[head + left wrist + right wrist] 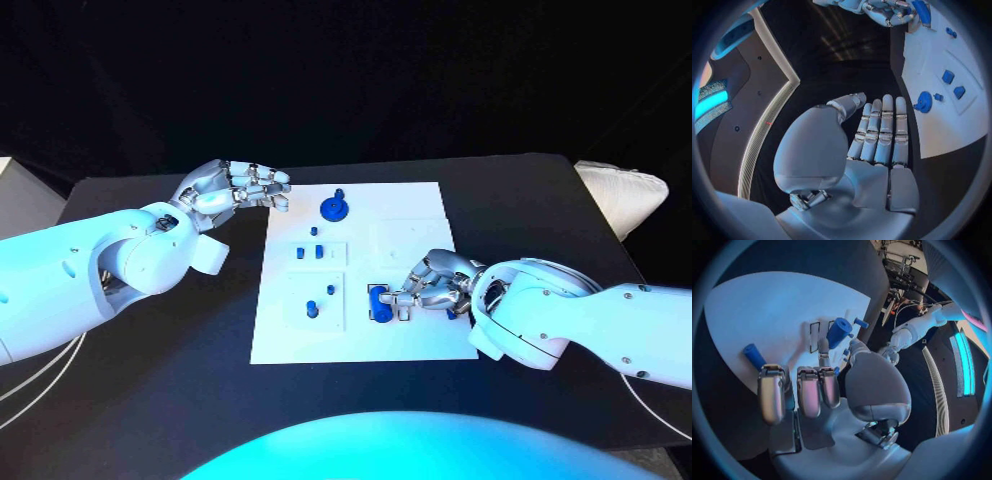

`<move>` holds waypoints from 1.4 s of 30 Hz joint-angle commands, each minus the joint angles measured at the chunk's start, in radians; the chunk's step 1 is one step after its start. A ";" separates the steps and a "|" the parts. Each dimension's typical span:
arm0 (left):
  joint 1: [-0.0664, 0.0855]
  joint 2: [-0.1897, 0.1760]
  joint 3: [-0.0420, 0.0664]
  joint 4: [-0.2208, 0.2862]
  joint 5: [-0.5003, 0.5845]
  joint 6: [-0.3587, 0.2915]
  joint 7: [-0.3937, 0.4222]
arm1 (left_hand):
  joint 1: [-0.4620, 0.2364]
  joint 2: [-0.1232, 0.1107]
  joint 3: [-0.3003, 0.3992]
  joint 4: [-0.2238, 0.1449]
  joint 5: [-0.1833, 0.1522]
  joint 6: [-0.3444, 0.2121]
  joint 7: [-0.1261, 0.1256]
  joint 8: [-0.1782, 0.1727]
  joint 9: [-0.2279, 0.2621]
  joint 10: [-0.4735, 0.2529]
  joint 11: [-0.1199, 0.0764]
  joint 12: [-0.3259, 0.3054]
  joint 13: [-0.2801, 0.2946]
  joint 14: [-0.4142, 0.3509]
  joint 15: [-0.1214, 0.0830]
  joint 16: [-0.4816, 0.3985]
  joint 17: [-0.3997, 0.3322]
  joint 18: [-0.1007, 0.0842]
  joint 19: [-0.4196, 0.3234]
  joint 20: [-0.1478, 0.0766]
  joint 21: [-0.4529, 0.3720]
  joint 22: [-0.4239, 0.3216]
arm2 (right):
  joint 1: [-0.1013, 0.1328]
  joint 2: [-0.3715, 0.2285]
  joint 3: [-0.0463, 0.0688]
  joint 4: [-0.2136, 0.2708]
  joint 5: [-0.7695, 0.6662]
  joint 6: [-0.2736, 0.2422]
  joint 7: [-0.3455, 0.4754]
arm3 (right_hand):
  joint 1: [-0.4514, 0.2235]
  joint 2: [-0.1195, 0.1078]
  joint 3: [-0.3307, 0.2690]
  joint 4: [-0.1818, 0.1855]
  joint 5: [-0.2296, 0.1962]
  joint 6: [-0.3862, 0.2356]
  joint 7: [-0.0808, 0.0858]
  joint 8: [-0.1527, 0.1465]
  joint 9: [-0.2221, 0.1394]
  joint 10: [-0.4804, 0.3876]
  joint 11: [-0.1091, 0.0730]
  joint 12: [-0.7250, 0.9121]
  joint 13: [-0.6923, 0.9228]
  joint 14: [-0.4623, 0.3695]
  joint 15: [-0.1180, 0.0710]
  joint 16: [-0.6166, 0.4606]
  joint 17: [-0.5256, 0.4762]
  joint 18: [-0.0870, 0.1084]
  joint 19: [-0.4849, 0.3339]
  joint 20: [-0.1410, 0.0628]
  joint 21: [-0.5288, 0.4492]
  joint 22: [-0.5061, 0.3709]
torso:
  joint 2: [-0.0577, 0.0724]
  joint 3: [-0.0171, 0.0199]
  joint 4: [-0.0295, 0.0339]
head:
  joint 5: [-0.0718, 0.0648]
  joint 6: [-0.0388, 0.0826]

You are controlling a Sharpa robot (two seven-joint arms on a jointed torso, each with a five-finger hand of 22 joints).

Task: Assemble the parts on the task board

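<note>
My right hand (430, 283) looks pinched on a blue part (379, 301) at the board (418, 205), so I'd seat it square, left hand (240, 187) open and clear.

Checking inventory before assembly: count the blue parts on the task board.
8: a round part at the far edge; one small just nearer; two side by side; two in the near-left panel; two at the right hand, whose fingers may hide more.

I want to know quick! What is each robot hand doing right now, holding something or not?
Left hand: open, fingers straight, holding nothing.
Right hand: fingers on a blue part at the task board; grip cannot be told.
</note>
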 commanded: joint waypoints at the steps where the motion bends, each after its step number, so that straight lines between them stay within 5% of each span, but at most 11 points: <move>1: -0.001 0.002 0.000 0.000 0.006 0.013 0.005 | 0.002 0.008 -0.001 -0.001 0.007 0.003 0.003 -0.004 -0.001 0.005 0.001 -0.007 0.001 0.005 0.001 -0.006 0.003 0.000 0.010 0.000 -0.004 -0.001 | -0.001 -0.011 0.000 0.011 -0.004 0.054 0.075 | 0.063 -0.008 -0.007 -0.003 -0.031 -0.009 0.000 0.007 0.002 0.077 -0.007 0.010 0.232 0.094 -0.009 0.006 0.219 -0.013 0.090 -0.007 0.010 0.235 | 0.000 -0.0006 -0.0004 | 0.002 0.000; 3: -0.001 0.002 0.000 0.000 0.006 0.014 0.005 | 0.002 0.008 -0.001 -0.001 0.007 0.003 0.003 -0.004 -0.001 0.005 0.001 -0.007 0.001 0.005 0.001 -0.006 0.003 0.000 0.010 0.000 -0.004 -0.001 | -0.001 -0.016 0.000 0.014 -0.003 0.060 0.091 | 0.107 -0.010 -0.001 -0.002 -0.078 -0.006 -0.002 0.012 0.003 0.078 -0.009 0.010 0.233 0.095 -0.010 0.007 0.222 -0.014 0.090 -0.008 0.013 0.237 | 0.001 -0.0005 0.0002 | 0.001 0.000; 9: -0.002 0.002 -0.001 -0.001 0.006 0.015 0.004 | 0.002 0.008 -0.001 -0.001 0.007 0.003 0.003 -0.004 -0.001 0.005 0.001 -0.007 0.001 0.005 0.001 -0.006 0.003 0.000 0.010 0.000 -0.004 -0.001 | -0.001 -0.022 0.000 0.015 -0.003 0.074 0.109 | 0.175 -0.010 0.012 -0.004 -0.116 -0.004 -0.003 0.016 0.001 0.080 -0.010 0.014 0.237 0.096 -0.011 0.009 0.228 -0.015 0.092 -0.009 0.021 0.239 | 0.001 -0.0011 0.0018 | 0.000 0.000; 22: -0.003 0.000 -0.001 0.002 0.006 0.016 0.003 | 0.001 0.010 -0.001 0.001 0.007 0.003 0.003 -0.004 -0.002 0.005 0.001 -0.007 0.001 0.005 0.002 -0.007 0.004 0.000 0.010 0.000 -0.005 -0.001 | -0.001 -0.010 0.000 -0.001 -0.017 0.075 0.088 | 0.213 -0.006 0.022 -0.003 -0.114 0.006 -0.007 0.024 0.001 0.081 -0.013 0.015 0.238 0.097 -0.013 0.010 0.231 -0.016 0.093 -0.011 0.024 0.241 | 0.001 -0.0021 0.0018 | 0.003 0.000; 27: -0.003 -0.002 -0.001 0.002 0.006 0.017 0.001 | 0.001 0.012 -0.001 0.002 0.007 0.004 0.003 -0.005 -0.002 0.005 0.001 -0.008 0.001 0.006 0.002 -0.008 0.005 0.000 0.010 0.001 -0.005 -0.001 | -0.001 0.002 0.000 -0.014 -0.022 0.057 0.071 | 0.201 0.022 0.029 0.003 -0.103 0.009 -0.009 0.028 0.000 0.082 -0.015 0.016 0.239 0.097 -0.015 0.011 0.232 -0.016 0.093 -0.012 0.026 0.242 | 0.001 -0.0024 0.0021 | 0.003 0.000; 28: -0.003 -0.002 -0.001 0.002 0.007 0.017 0.001 | -0.001 0.013 -0.001 0.003 0.007 0.004 0.003 -0.005 -0.002 0.006 0.001 -0.008 0.001 0.006 0.002 -0.009 0.005 0.000 0.011 0.001 -0.006 -0.001 | -0.001 0.003 0.000 -0.016 -0.022 0.056 0.070 | 0.162 0.044 0.025 0.003 -0.071 0.010 -0.008 0.029 -0.002 0.082 -0.014 0.016 0.239 0.097 -0.015 0.011 0.233 -0.016 0.094 -0.012 0.028 0.243 | 0.001 -0.0026 0.0024 | 0.003 0.000; 42: -0.003 0.000 -0.001 -0.002 0.007 0.026 -0.008 | -0.001 0.017 0.001 0.005 0.009 0.005 0.003 -0.005 -0.002 0.006 0.001 -0.009 0.001 0.006 0.002 -0.012 0.007 0.000 0.011 0.001 -0.008 -0.001 | -0.001 0.021 0.000 -0.034 -0.019 0.066 0.063 | 0.143 0.046 0.018 0.002 -0.061 0.011 -0.010 0.032 -0.002 0.084 -0.016 0.020 0.242 0.099 -0.016 0.013 0.238 -0.018 0.095 -0.013 0.034 0.245 | 0.001 -0.0013 0.0008 | 0.001 0.000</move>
